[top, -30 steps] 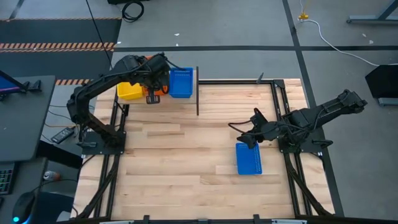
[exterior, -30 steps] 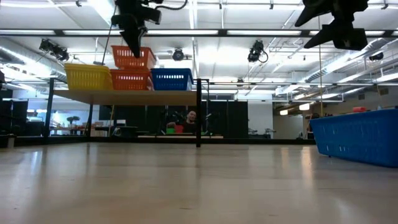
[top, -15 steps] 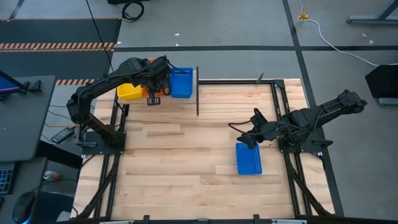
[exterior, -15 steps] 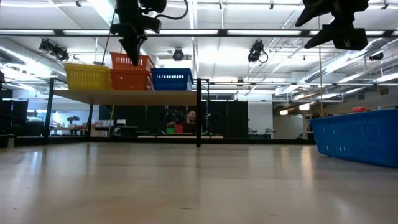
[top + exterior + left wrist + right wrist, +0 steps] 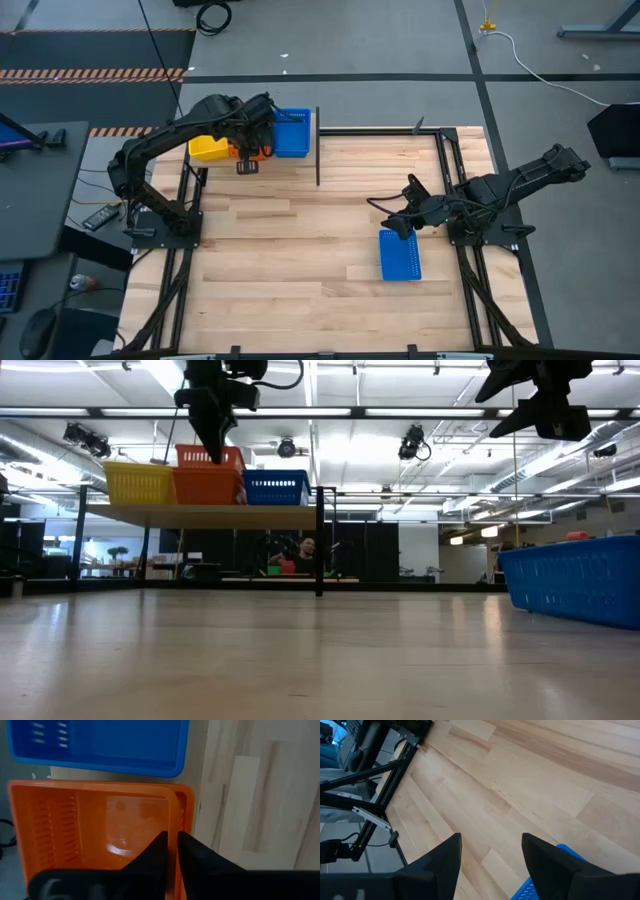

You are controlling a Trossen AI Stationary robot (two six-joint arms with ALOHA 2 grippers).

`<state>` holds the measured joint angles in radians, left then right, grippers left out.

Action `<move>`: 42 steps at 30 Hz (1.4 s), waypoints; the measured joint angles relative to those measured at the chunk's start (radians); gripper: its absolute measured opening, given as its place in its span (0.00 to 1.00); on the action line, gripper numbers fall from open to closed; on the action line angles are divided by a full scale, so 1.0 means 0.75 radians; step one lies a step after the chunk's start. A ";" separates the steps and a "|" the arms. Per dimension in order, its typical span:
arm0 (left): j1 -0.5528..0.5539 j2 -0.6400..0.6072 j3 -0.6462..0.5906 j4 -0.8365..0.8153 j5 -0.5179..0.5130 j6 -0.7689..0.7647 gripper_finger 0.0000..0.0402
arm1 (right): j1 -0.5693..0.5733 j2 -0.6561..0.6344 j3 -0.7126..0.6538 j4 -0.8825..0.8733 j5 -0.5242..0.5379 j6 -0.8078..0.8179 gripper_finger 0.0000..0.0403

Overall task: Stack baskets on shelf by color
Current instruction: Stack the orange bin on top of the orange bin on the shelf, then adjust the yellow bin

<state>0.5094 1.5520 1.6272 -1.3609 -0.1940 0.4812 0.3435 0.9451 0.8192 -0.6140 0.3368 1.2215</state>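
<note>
Seen on shelf (image 5: 200,516), at far left corner of table (image 5: 300,250), in one row: yellow basket (image 5: 140,483), orange basket (image 5: 208,485), blue basket (image 5: 275,487). Hard to count how many lie nested in each pile; from above, mostly covered by the arm.

At the orange basket, left gripper (image 5: 171,834): comes down from above, pinches the basket's wall nearest the table's middle, one finger inside, one outside. Only a thin orange strip to see between the fingers (image 5: 155,852). In the wrist view, blue basket cut off at the edge, yellow one out of view.

Near right side of table, right gripper (image 5: 400,225): hangs in the air, half open, holds nothing. Just beside and below it, second blue basket (image 5: 400,255) flat on the table, cut off in the low view. In the room behind, a person, too small to make out.
</note>
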 joint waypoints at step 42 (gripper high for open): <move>0.034 -0.118 0.213 -0.282 -0.026 -0.214 0.28 | 0.001 0.000 0.000 0.000 -0.073 -0.062 0.53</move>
<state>0.5347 1.4632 1.7870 -1.5723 -0.2134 0.3205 0.3439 0.9451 0.8192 -0.6140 0.2821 1.1748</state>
